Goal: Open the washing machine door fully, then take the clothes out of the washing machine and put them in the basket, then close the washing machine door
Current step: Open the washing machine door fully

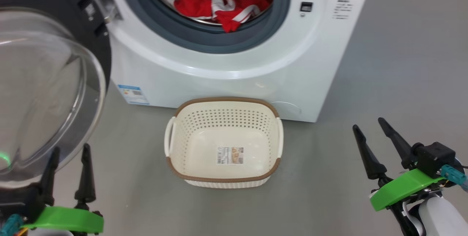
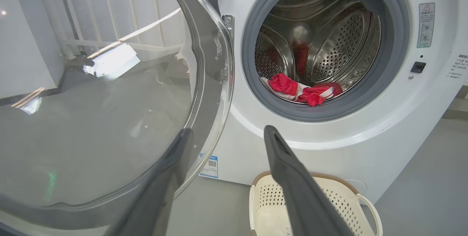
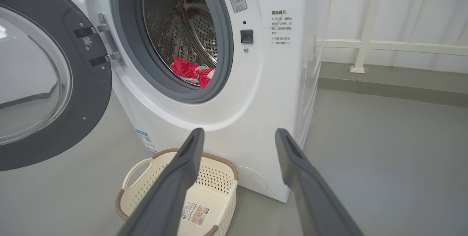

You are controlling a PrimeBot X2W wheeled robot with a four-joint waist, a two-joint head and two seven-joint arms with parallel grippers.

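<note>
Your left gripper (image 1: 70,147) stands at the near left with its two dark fingers spread wide, holding nothing. It is close under the lower edge of the washing machine door (image 1: 44,82); you cannot tell from these views whether a finger touches the glass. Your right gripper (image 1: 367,123) waits at the near right, fingers likewise apart and gripping nothing, well clear of the machine. Between the two, the basket (image 1: 225,99) sits on the grey floor (image 1: 384,82) just in front of the washing machine (image 1: 237,82), a paper label (image 1: 229,155) on its bare bottom. The door is swung out to the left on its hinge, its glass bowl facing you. Farther back, the clothes (image 1: 226,9), red with white stripes, lie at the bottom of the steel drum (image 2: 329,27), one fold reaching the grey gasket (image 1: 204,42).
</note>
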